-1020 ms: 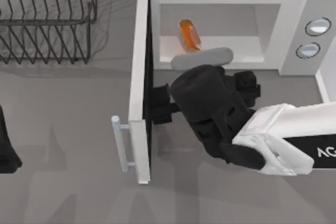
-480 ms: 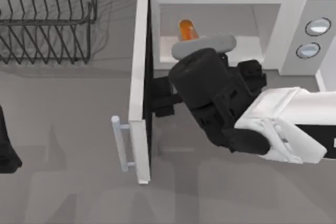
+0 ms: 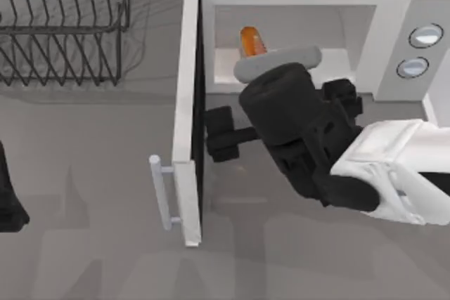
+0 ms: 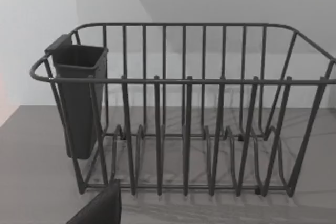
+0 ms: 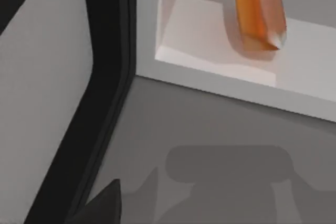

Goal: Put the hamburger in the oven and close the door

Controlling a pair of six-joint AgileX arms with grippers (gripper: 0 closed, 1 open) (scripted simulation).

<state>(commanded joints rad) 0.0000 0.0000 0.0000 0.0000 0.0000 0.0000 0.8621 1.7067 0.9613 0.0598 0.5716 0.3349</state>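
Hamburger [image 3: 249, 41] sits inside the oven [image 3: 394, 26] cavity, on its floor toward the hinge side, so placing looks done and closing is the step in hand. Door [image 3: 185, 117] stands fully open, edge-on, handle [image 3: 160, 191] on its outer face; right gripper [image 3: 219, 135] is empty just beside the door's inner face, can't tell its finger spacing. Next it needs to get round to the outer face and push; left arm parked at the surface's left edge, near the wire rack [image 4: 184, 108].

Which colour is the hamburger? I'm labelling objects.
Glossy orange-brown; the hamburger shows best in the right wrist view, inside the oven.
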